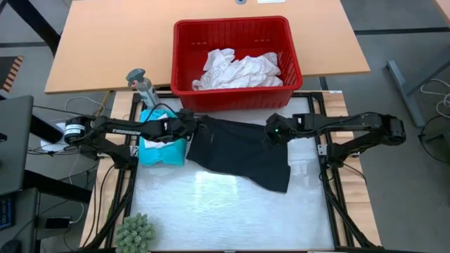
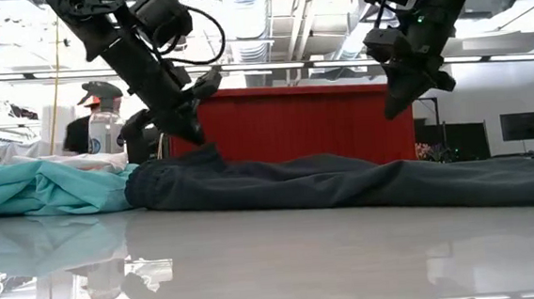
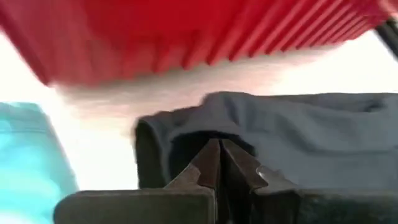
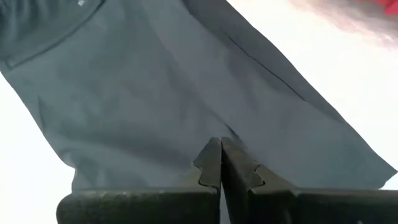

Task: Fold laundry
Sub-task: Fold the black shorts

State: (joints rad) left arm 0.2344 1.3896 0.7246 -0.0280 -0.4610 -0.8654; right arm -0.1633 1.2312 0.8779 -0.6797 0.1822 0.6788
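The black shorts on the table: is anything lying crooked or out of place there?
Yes. The black shorts lie askew, slanting across the mat, their lower edge unevenly bunched. The teal garment sits folded beside them, touching their end under the left tool. The white laundry is in the red basket, unfolded.

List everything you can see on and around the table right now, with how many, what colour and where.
Black shorts: one, black, spread flat mid-table.
Teal garment: one, teal, folded beside the shorts' left end.
White laundry: a heap, count unclear, white, inside the basket.
Basket: one, red, behind the shorts.
Bottle: one, clear with grey cap, left of the basket.
Fuzzy plant: one, green, front left corner.
Left gripper: shut, at the shorts' left edge.
Right gripper: shut, raised above the shorts' right part.
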